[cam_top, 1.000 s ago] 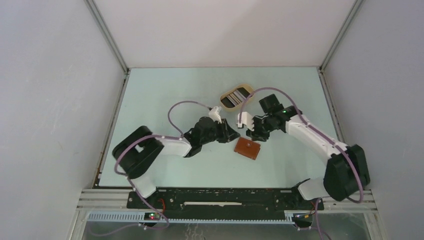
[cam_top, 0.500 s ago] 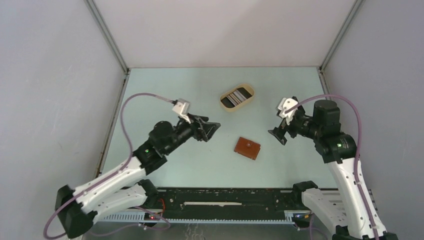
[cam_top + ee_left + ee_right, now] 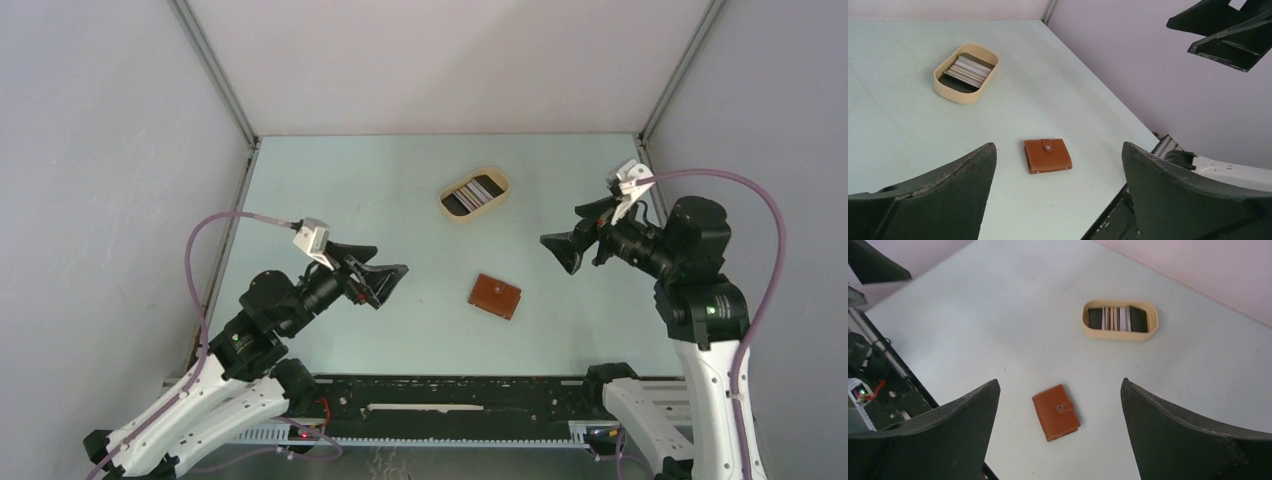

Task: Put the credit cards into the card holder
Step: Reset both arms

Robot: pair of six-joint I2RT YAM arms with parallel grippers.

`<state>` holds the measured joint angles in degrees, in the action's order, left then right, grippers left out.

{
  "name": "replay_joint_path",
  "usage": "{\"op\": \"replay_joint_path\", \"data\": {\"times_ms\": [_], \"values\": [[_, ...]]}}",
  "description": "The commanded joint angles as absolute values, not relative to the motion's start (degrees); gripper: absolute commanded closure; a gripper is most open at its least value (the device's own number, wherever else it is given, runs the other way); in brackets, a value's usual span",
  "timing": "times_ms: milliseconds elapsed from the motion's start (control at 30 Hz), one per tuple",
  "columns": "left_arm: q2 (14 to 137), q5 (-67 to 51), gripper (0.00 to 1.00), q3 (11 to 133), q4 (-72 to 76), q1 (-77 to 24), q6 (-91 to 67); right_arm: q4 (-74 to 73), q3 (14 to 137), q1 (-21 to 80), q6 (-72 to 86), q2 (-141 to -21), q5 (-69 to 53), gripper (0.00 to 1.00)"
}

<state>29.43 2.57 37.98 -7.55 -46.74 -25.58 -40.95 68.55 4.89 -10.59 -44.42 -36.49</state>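
Top external view, reddish-brown card holder [image 3: 495, 296] folded shut, credit cards [image 3: 474, 192] in beige tray [image 3: 443, 203], left and right jaws released.

Hidden interior of card holder [image 3: 495, 296]

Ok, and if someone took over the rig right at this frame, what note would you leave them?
Left gripper: open, raised above the table, holding nothing.
Right gripper: open, raised, holding nothing.
Card holder: lies shut with its tab closed, flat on the table, between the two grippers.
Credit cards: packed together in the beige tray, farther back on the table.
Done: nothing that shows. Whether any card is already inside the shut holder cannot be told.
Left: open the holder, take the cards from the tray, slot them in.
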Motion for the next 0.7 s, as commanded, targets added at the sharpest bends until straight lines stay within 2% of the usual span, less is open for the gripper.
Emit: {"op": "replay_joint_path", "data": {"times_ms": [0, 300, 667], "values": [[26.53, 0.44, 0.00, 41.08, -11.25, -46.76, -27.93, -40.33, 71.61, 4.37, -3.95, -42.41, -38.68, 0.00], [24.44, 2.98, 0.00, 44.83, -19.26, -46.76, -27.07, -40.35, 71.54, 3.96, -0.26, -40.57, -38.85, 0.00], [21.87, 5.11, 0.00, 44.74, -20.30, -46.70, -26.60, -39.21, 69.88, 3.06, 1.09, -39.71, -39.07, 0.00]]}}
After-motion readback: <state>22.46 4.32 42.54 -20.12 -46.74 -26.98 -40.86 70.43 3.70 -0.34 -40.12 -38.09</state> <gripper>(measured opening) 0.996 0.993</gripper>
